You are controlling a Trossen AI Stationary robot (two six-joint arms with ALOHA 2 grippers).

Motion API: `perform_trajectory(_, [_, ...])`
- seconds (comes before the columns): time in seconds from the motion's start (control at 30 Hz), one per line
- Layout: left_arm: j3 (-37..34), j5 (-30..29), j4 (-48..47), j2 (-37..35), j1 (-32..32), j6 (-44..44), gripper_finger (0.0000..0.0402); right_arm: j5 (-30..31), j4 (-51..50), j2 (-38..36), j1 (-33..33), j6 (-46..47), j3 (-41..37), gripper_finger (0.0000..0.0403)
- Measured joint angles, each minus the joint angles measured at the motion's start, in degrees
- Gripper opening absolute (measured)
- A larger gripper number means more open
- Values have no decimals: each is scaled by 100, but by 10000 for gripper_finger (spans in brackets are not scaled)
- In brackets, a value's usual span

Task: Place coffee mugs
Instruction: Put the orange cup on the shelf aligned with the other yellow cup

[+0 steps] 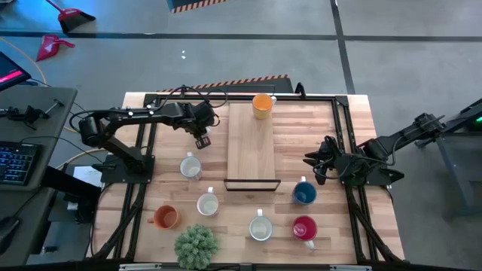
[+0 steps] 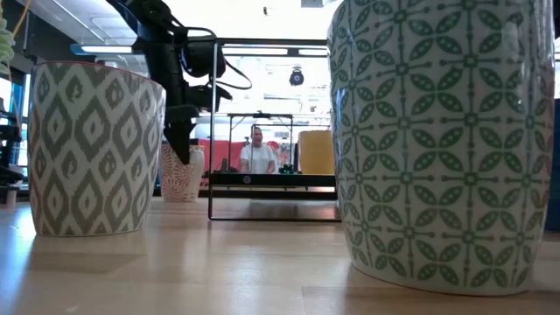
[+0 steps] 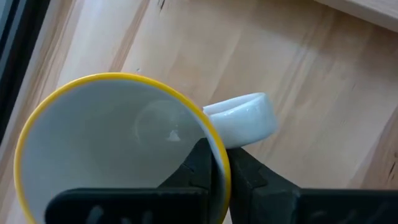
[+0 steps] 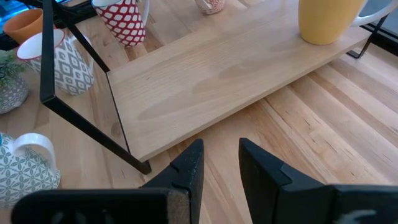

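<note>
Left gripper (image 3: 214, 177) pinched the rim of a yellow-rimmed mug (image 3: 118, 149), left of the wooden shelf (image 1: 251, 143) | right gripper (image 4: 217, 165) waited at the right, fingers spread, empty | we judged the mug hard, smooth, breakable; grip the rim firmly.

Legible text, labels, brands, numbers, signs: none in any view; mugs carry patterns only, no lettering; wooden board and table unmarked; grippers show no readable marking.
</note>
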Motion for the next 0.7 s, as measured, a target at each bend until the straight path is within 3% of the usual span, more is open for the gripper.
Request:
perform_trajectory(0.43, [929, 135, -177, -363, -58, -7, 8, -87, 0, 0, 0, -13, 0, 80])
perform_trajectory(0.7, [1701, 132, -283, 124, -298, 3, 8, -70, 3, 0, -2, -13, 0, 80])
